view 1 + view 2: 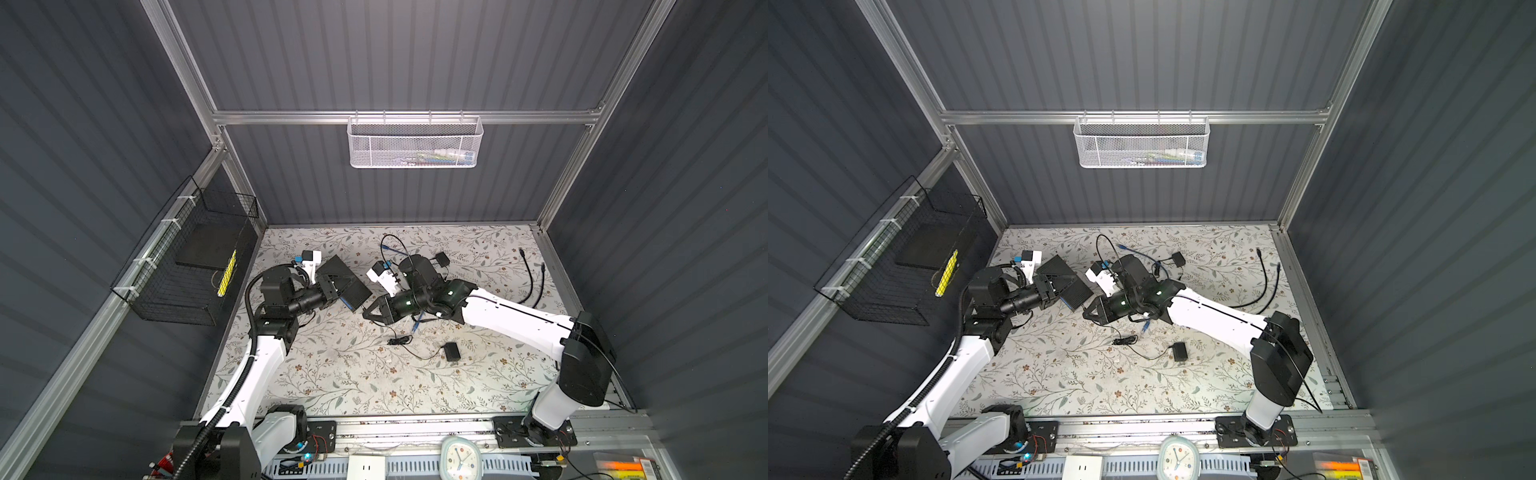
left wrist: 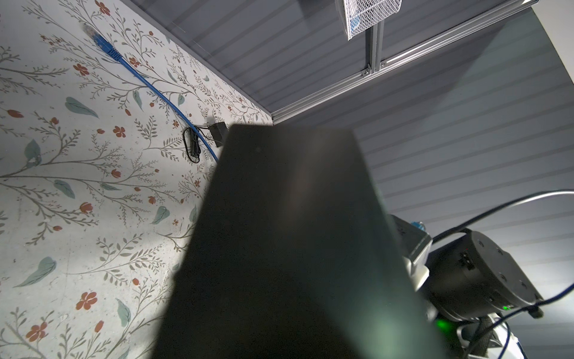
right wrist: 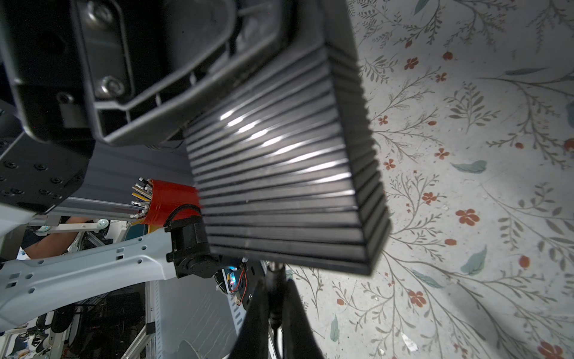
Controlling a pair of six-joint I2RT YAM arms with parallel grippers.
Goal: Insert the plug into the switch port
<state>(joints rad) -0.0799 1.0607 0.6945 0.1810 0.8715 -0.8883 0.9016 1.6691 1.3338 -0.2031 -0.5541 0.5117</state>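
Above the floral table (image 1: pixel 332 374), near its middle, the switch (image 1: pixel 345 282) hung tilted and clear of the surface, clamped at one end by the left gripper (image 1: pixel 330 291); both top views showed this hold, and the right wrist view showed the grey fingers (image 3: pixel 174 93) pressed onto the ribbed casing (image 3: pixel 279 174); the left wrist view was filled in its lower middle by the switch's smooth dark face (image 2: pixel 295 248). The right gripper (image 1: pixel 368 312) pointed at the switch's near edge from the other side, its jaws narrowed on the plug (image 3: pixel 273 273), whose thin black cable trailed down to a small bundle (image 1: pixel 397 341) and on to the adapter (image 1: pixel 451 352) lying on the table. Seen from the right wrist, the plug's tip met the lower edge of the casing; no port was visible there, so whether the tip had entered could not be told. By my reading, grasping both parts and bringing them together was done; lining the tip up with the socket and pushing it home was probably what remained. A blue network cable (image 2: pixel 139 77) lay loose behind, apart from the work.
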